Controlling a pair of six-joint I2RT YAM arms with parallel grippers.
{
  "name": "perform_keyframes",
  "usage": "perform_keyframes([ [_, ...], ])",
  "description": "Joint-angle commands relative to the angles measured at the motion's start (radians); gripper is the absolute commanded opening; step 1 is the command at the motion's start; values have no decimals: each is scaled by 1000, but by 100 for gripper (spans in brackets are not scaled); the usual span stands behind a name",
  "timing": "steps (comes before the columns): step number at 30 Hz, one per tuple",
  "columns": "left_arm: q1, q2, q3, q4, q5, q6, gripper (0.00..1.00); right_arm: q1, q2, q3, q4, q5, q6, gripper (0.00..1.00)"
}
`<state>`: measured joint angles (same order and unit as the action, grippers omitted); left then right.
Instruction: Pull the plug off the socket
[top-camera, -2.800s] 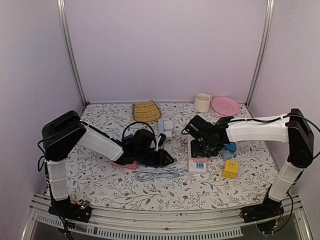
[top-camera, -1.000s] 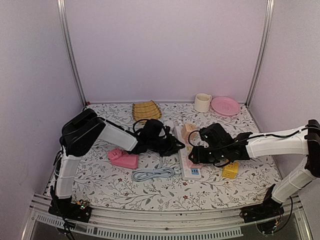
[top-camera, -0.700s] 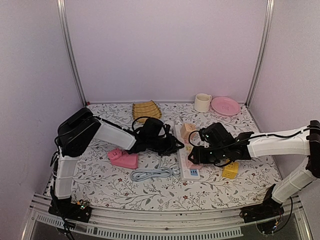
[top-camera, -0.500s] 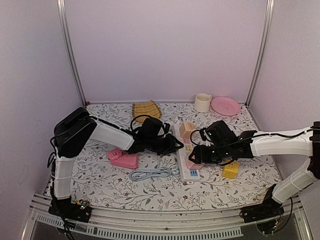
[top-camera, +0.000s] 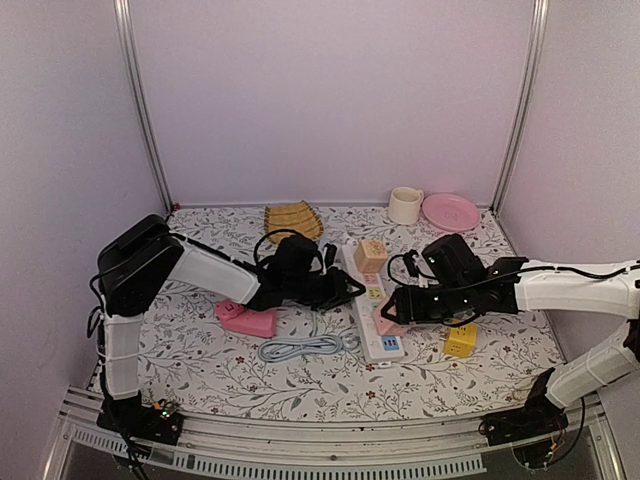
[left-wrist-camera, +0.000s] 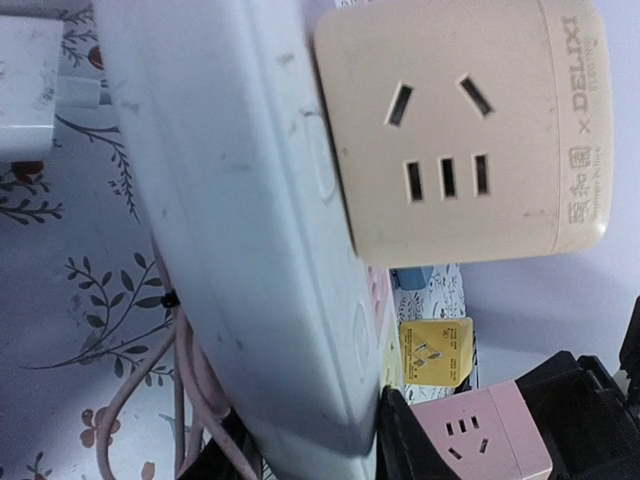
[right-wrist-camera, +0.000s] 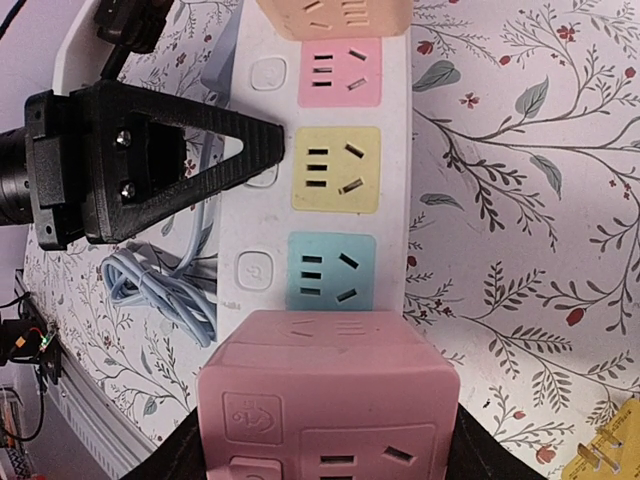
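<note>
The socket is a long white power strip (top-camera: 367, 300) with pink, yellow and blue panels (right-wrist-camera: 332, 180). A peach cube plug (top-camera: 370, 255) sits on its far end and fills the top of the left wrist view (left-wrist-camera: 460, 130). My right gripper (top-camera: 392, 314) is shut on a pink cube plug (right-wrist-camera: 330, 400) over the strip's near end. I cannot tell whether the plug's pins are still in. My left gripper (top-camera: 345, 290) clamps the strip's left edge. One black finger (right-wrist-camera: 150, 160) lies across the switch buttons.
A yellow cube (top-camera: 460, 340) lies right of the strip. A coiled grey-blue cable (top-camera: 300, 347) and a pink object (top-camera: 248, 318) lie to the left. A cup (top-camera: 405, 205), a pink plate (top-camera: 450, 211) and a woven mat (top-camera: 293, 221) stand at the back.
My left gripper has risen a little beside the strip's left edge. My right arm has risen a little, holding the pink cube, and shifted slightly right.
</note>
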<state>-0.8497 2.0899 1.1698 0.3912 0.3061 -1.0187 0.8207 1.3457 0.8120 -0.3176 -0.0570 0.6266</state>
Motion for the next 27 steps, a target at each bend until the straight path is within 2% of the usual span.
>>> perform_keyframes([
  [1,23,53,-74,-219,-49,252,0,-35,-108,49,123,-42,-45,11],
  [19,11,136,71,-272,-10,232,0,-8,-30,150,102,-61,-115,7],
  [27,15,143,58,-270,-1,214,0,31,2,228,31,35,-156,6],
])
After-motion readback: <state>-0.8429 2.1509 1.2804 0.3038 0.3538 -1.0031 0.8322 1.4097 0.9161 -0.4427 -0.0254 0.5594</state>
